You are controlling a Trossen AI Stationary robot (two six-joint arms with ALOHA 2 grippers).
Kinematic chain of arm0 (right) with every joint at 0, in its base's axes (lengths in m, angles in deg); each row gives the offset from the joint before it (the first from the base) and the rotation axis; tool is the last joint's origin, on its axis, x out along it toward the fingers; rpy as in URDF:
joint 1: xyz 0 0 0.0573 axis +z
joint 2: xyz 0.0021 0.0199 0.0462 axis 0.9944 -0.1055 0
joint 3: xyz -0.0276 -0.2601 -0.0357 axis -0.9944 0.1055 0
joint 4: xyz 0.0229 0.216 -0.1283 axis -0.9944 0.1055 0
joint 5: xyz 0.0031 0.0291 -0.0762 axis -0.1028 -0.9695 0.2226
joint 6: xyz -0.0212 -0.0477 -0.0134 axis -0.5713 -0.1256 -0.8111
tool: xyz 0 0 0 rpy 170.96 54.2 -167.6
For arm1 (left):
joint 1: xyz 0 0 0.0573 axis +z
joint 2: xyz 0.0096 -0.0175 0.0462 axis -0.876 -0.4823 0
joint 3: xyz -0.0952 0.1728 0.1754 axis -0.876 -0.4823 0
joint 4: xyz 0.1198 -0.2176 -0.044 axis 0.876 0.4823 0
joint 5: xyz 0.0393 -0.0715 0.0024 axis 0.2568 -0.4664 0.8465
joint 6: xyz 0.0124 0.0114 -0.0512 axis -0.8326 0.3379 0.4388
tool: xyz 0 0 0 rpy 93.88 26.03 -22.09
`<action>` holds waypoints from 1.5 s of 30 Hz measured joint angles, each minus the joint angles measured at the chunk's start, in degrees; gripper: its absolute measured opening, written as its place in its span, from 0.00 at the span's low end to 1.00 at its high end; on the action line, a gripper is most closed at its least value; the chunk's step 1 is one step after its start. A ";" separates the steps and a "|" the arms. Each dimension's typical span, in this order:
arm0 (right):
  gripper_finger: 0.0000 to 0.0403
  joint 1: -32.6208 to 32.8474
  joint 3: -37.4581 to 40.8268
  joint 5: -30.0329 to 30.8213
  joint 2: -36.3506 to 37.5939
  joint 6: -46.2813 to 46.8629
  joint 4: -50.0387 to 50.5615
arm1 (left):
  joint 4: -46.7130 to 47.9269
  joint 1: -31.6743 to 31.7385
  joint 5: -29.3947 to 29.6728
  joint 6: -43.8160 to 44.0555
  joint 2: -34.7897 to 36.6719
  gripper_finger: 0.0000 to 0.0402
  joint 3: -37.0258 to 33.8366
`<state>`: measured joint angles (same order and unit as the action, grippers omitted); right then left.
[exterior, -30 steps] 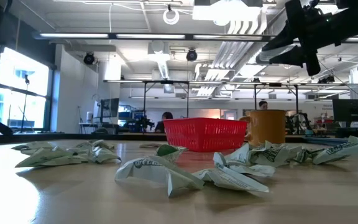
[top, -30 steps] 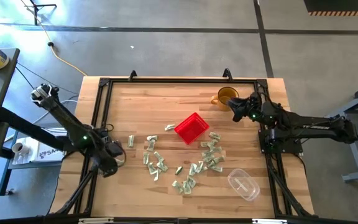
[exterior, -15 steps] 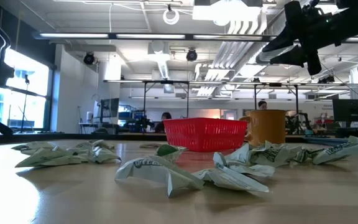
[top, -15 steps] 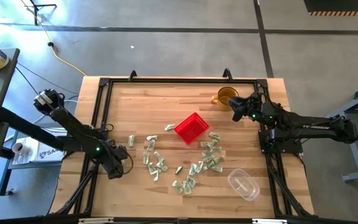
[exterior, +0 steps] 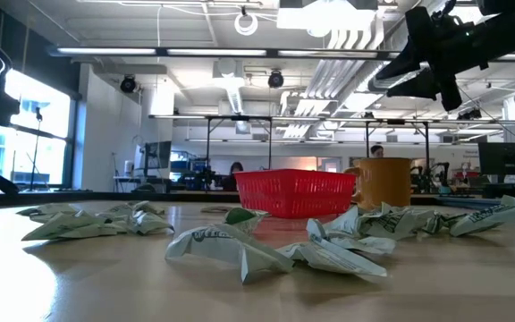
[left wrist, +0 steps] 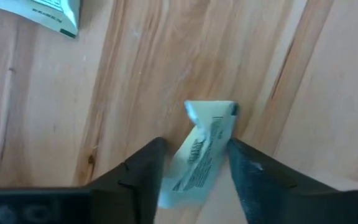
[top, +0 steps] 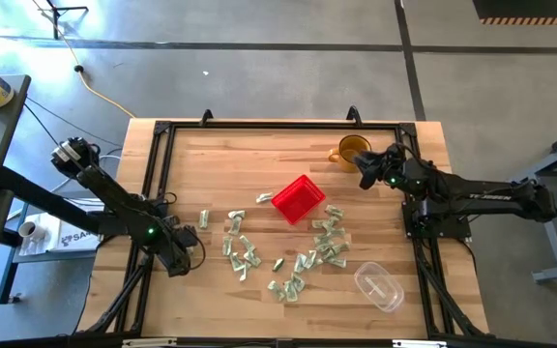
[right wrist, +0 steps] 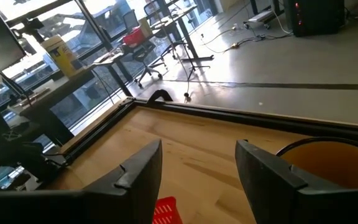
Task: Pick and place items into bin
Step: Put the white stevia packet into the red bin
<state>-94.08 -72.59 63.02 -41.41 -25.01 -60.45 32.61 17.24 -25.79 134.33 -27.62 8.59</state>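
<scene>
Wooden counter (top: 259,155) in a black frame, standing in a large workshop with a grey floor. At the left near corner, the left gripper (top: 184,256) is low over the boards. Its wrist view shows a single wrapper (left wrist: 201,149) lying between the two dark fingers (left wrist: 143,168), which stand just beside it on either side; whether the jaws already pinch it cannot be told. Other wrappers (top: 243,253) lie scattered across the near middle of the counter, some just right of the red bin (top: 298,199), which sits near the centre and looks empty from above. At the far right, an amber mug (top: 352,151) stands just beside the waiting right gripper (top: 367,174), whose jaws are parted and hold nothing. A clear container (top: 379,286) lies toward the near right corner. Step in hand, by judgement: grasping one wrapper at the left. Next comes closing firmly, lifting, and carrying it rightward and farther in to the bin.
</scene>
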 joint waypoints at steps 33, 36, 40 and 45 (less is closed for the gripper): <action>0.48 0.31 0.00 -19.88 -3.49 14.53 -11.54 | -44.66 48.61 -11.33 -38.54 7.16 0.07 4.59; 0.48 1.75 0.00 -20.01 -5.10 14.39 -12.47 | -47.69 52.86 -15.68 -40.71 -2.16 0.07 9.67; 0.48 3.34 0.02 -17.03 -5.70 14.01 -11.56 | -45.03 53.66 -21.78 -45.69 -15.38 0.08 20.50; 0.48 4.37 0.01 -15.54 -5.63 13.97 -11.04 | -34.42 52.83 -18.66 -50.81 -28.53 0.09 36.24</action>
<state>-89.70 -72.58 47.48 -47.04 -11.05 -71.49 -1.81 70.07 -44.45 83.51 -56.15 44.83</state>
